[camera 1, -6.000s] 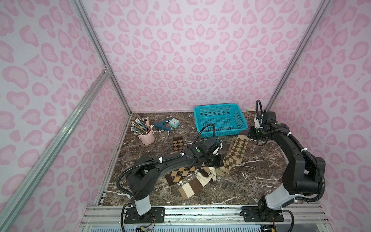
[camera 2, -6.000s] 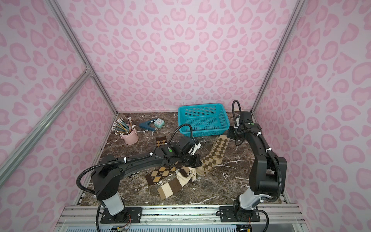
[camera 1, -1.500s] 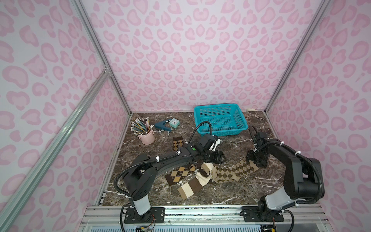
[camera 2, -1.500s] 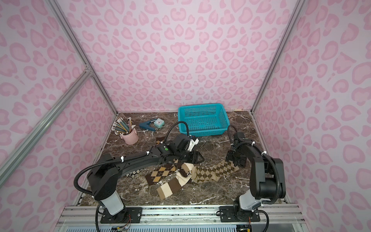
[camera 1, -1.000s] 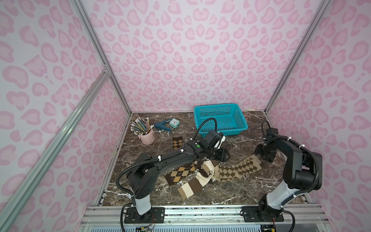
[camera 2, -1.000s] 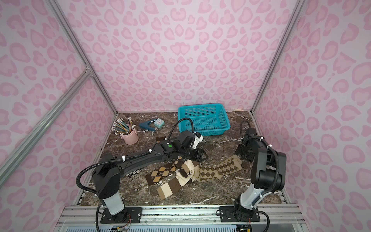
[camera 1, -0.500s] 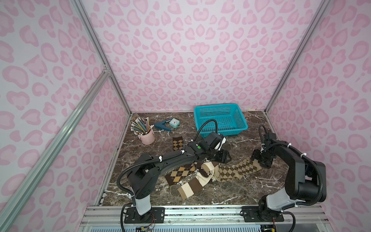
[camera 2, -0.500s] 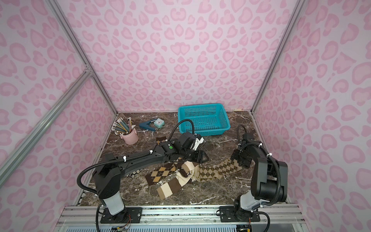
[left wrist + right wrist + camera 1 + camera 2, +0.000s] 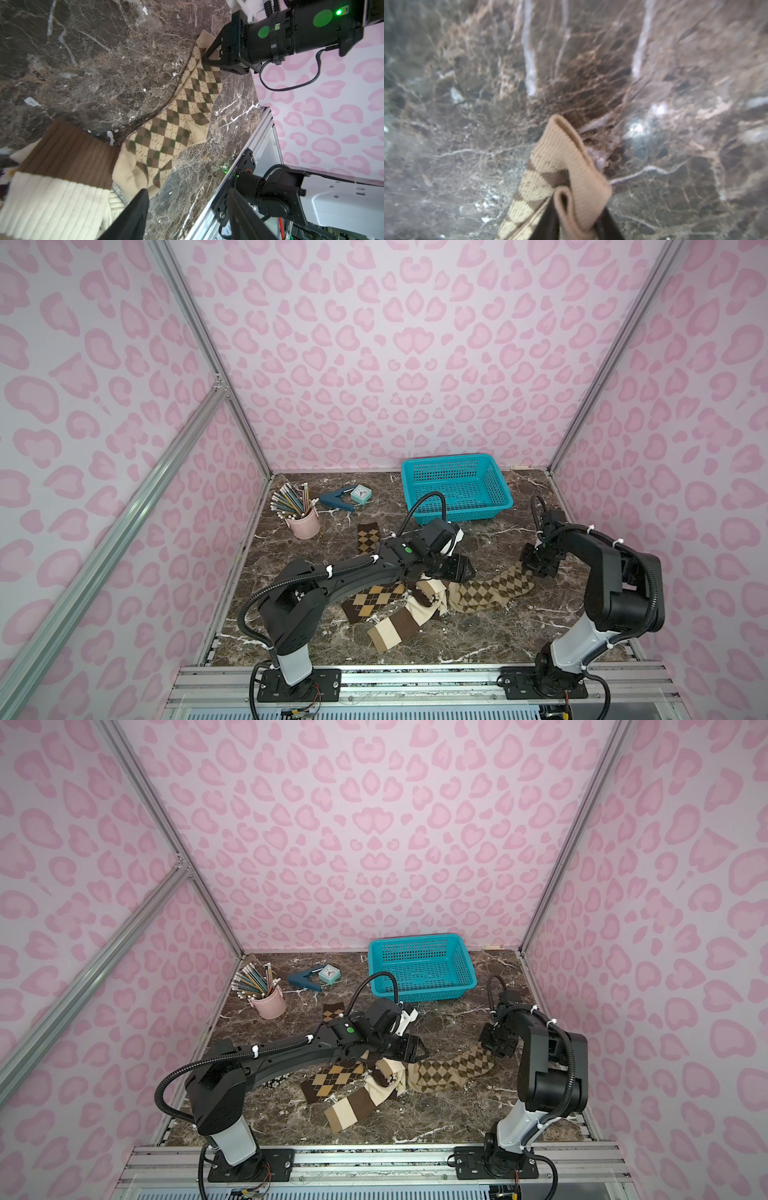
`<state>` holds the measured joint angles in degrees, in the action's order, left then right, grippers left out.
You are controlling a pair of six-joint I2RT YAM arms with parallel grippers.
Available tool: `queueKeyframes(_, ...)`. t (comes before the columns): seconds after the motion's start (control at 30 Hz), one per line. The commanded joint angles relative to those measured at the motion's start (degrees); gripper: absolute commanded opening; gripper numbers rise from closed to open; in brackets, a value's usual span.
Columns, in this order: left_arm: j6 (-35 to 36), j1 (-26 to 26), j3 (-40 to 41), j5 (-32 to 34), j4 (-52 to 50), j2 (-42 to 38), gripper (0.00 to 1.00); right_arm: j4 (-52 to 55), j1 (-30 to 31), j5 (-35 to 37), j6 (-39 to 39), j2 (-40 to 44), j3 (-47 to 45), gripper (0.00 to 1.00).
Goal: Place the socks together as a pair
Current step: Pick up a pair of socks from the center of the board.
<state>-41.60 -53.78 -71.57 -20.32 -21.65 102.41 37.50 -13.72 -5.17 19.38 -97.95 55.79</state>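
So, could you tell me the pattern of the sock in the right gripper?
Tan sock with brown argyle diamonds, clearest in the left wrist view.

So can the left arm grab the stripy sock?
Probably yes. The left end effector hangs open just above the bunched end of the stripy sock, and nothing seems to lie on top of it. The tan diamond sock lies beside it.

The left arm (image 9: 353,570) and right arm (image 9: 598,545) are built of black links on white columns (image 9: 295,659). Black cables (image 9: 432,493) are bound with white zip ties (image 9: 329,571). Green dots (image 9: 407,549) are borne near the wrists; black fingers (image 9: 133,216) are fitted to the left gripper (image 9: 187,192).
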Motion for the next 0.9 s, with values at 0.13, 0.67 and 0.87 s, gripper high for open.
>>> queueKeyframes(0.13, 1.4, -0.7, -2.9, -0.1, 1.8, 1.1, 0.63, -4.1, -6.5, -1.7, 3.7, -1.2, -1.5, 0.14)
queueKeyframes(0.67, -1.9, -1.1, -12.2, -1.9, -10.0, 15.3, 0.61, -3.8, -9.9, -1.0, 1.5, 0.2, -3.6, 0.14)
queueKeyframes(0.87, -4.9, -0.8, -7.8, -2.6, -10.2, 13.1, 0.64, -3.9, -10.2, -1.0, 0.6, 0.1, -3.2, 0.14)
